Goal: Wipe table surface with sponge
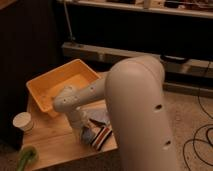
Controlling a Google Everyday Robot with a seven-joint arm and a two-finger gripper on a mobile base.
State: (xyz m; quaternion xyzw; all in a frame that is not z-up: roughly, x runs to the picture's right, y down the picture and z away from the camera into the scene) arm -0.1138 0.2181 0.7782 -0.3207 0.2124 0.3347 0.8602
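Yellow tray [49, 80], one; cup [23, 121], one; hand [84, 134] closed over table surface [55, 145].

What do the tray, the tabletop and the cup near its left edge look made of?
The tray looks like plastic: yellow, smooth, moulded walls. The tabletop looks like matte light wood, plank grain visible. The cup is white and dull, paper or foam; cannot tell which. The pincer is a little above the tabletop beside the striped block, shut.

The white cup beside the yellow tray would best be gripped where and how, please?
Probably across its rim from above: the cup stands upright, clear of the tray. The gripper sits low by the striped block.
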